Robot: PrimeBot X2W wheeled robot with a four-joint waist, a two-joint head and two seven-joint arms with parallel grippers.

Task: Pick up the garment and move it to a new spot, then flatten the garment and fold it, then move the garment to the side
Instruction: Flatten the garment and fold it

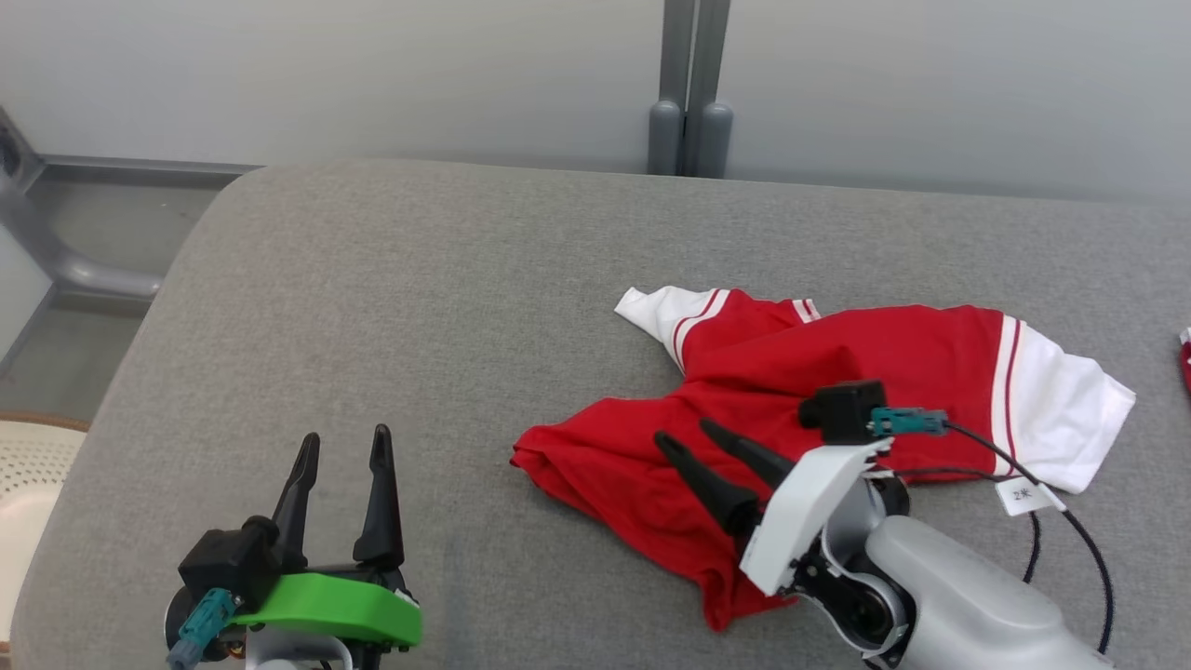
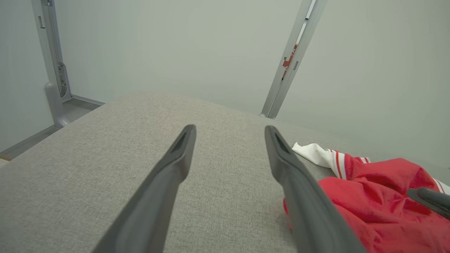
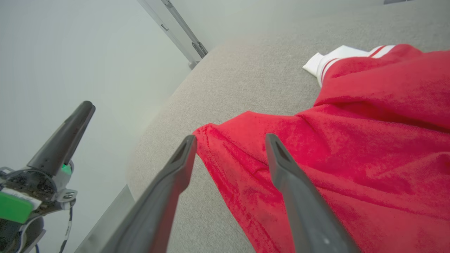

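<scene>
Head view took in a grey padded table (image 1: 419,307) spreading well beyond both pairs of fingers, with a grey post (image 1: 690,84) against the pale wall behind it. On the table lay the garment (image 1: 865,372), a red top with white, red-striped sleeves, crumpled rather than flat. Its long axis ran across the table from the robot's left to its right: a red hem corner pointed left just past the right fingers' tips, one white sleeve ended far to their right, and another pointed away beyond their tips.

The right gripper (image 1: 684,430) hung over the near left part of the cloth, its fingers spread apart with no fabric pinched between them; whether the tips touched the cloth could not be told. The left gripper (image 1: 346,435) stood well to the left of the garment over bare table, fingers likewise wide apart and holding nothing.

Right wrist view added the stitched hem edge running down between its own two fingers. Left wrist view put the garment to the right of its fingers, with bare grey fabric between them.

Far left of the left fingers, off the table edge, sat a cream perforated object (image 1: 28,465); whether it was a container could not be told. A white tag (image 1: 1022,495) hung on the black cable (image 1: 1084,535) behind the right fingers
</scene>
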